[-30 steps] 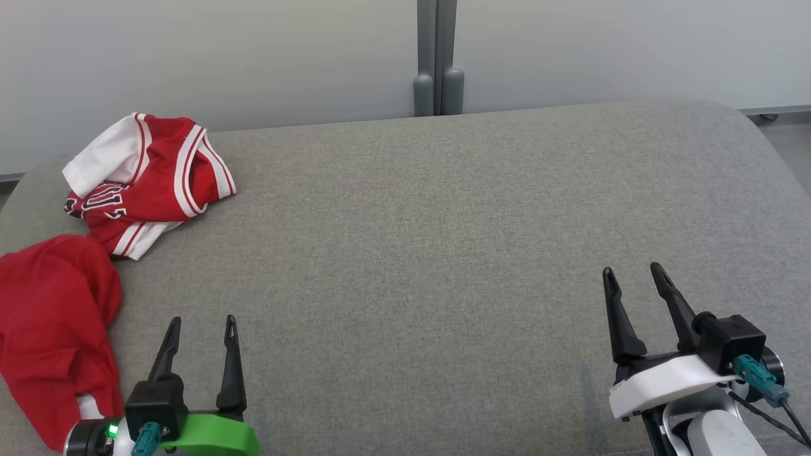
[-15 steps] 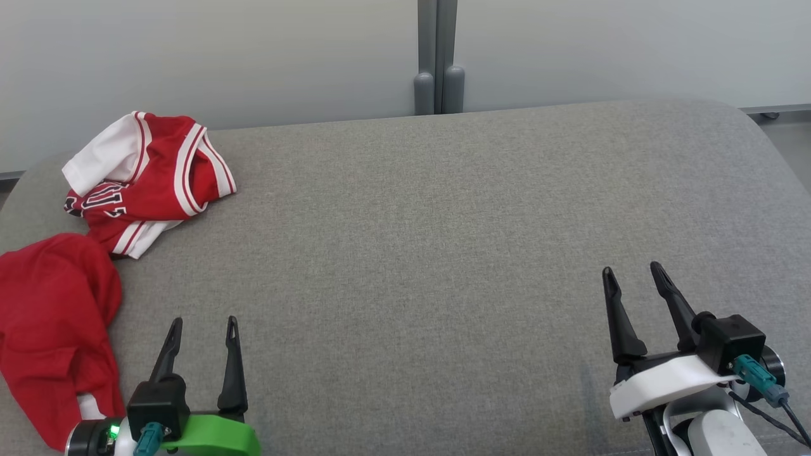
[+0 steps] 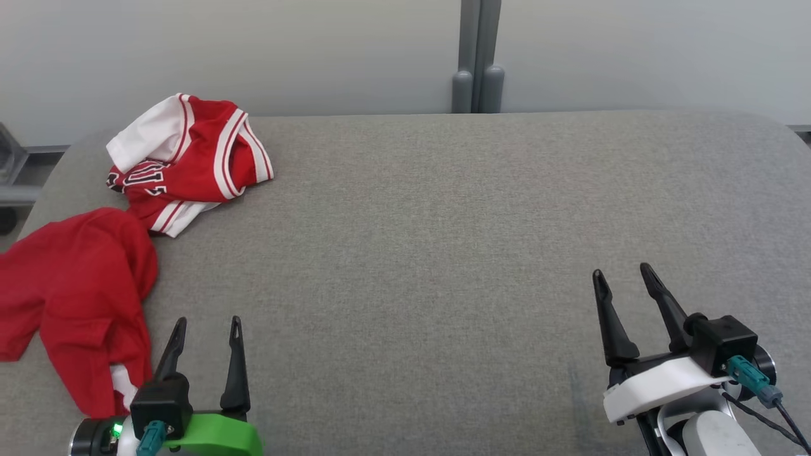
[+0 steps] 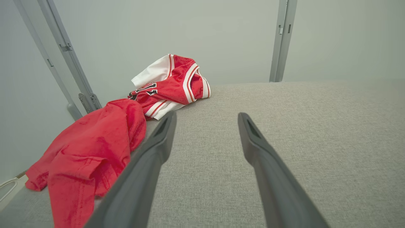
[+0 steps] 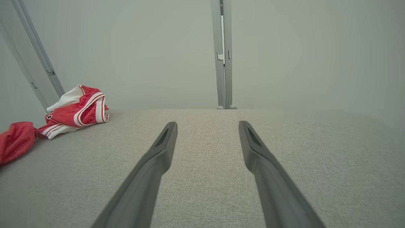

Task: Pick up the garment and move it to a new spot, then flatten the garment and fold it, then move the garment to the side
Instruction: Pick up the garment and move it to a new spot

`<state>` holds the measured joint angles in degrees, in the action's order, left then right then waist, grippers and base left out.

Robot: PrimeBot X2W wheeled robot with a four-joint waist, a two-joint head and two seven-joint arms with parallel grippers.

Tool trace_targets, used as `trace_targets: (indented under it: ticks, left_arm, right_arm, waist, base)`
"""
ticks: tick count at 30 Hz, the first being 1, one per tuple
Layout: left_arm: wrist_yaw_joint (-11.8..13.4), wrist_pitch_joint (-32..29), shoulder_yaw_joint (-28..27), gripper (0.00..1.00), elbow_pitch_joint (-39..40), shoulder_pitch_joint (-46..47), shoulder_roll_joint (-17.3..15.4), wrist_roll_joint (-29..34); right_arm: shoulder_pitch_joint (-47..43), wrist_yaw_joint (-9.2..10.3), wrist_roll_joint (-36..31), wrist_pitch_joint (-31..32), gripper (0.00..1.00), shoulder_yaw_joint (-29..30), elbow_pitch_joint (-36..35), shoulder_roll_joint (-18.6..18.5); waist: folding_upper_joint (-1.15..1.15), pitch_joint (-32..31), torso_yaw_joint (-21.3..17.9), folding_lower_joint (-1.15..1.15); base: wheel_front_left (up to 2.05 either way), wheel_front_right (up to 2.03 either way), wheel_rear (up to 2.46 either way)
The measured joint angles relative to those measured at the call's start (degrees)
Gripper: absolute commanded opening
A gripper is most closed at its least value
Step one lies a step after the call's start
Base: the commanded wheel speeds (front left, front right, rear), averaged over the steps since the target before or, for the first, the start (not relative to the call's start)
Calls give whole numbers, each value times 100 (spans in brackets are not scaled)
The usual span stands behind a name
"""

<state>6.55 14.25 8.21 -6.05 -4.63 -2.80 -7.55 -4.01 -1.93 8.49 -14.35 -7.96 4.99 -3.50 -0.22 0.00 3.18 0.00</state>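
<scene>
DESK: What's in the foreground?

PHOTO: Two robot arms poised low over a grey fabric-covered bench [image 3: 443,240]. The left pincer [image 3: 208,320], on a green mount, has its two dark fingers spread wide, with bench fabric showing between them. The right pincer [image 3: 621,270], on a white mount, is spread the same way, with grey cloth showing between its fingers too.

DESK: And the clothing?

PHOTO: A plain red garment [image 3: 82,285] lies crumpled just to the left of the left pincer, its near end down beside the pincer's base. In the left wrist view the cloth runs behind the outline of the left finger. Whether the two touch, I cannot tell. Ahead of that pincer and to its left, a red-and-white jersey [image 3: 190,161] with black lettering sits bunched at the bench's far edge. It meets the far end of the red garment.

DESK: How do they stand to the right pincer?

PHOTO: Well apart. Both pieces lie far off to its left. The jersey is ahead and left, and the red garment is further left again, at the margin of the right wrist view.

DESK: Background?

PHOTO: A pale wall panel [image 3: 253,50] stands beyond both pincers. A grey upright post [image 3: 479,57] rises behind the bench's far edge, ahead of the gap between the two pincers.
</scene>
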Motion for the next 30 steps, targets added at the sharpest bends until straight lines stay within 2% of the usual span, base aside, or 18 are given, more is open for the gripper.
trace_targets:
  ticks: [10, 22, 26, 30]
  left_arm:
    - [1, 1, -240, 100, 126, -3, 3, 0]
    - [1, 16, -34, 100, 81, -3, 10, -1]
    - [2, 16, -235, 100, 102, -6, 12, -43]
    - [2, 16, -350, 100, 123, -8, 9, -85]
  right_arm:
    - [107, -207, 0, 0, 100, -334, 15, 8]
    - [209, -203, 2, -2, 100, -232, 91, 19]
    - [211, -235, 1, -7, 100, -417, 119, 35]
    - [212, -253, 1, -7, 100, -433, 151, 62]
  waist:
    - [0, 39, 668, 0]
    - [0, 67, 1567, 0]
    - [0, 63, 1823, 0]
    - [0, 75, 1886, 0]
  base:
    - [0, 0, 0]
    - [0, 0, 0]
    - [0, 0, 0]
    - [0, 0, 0]
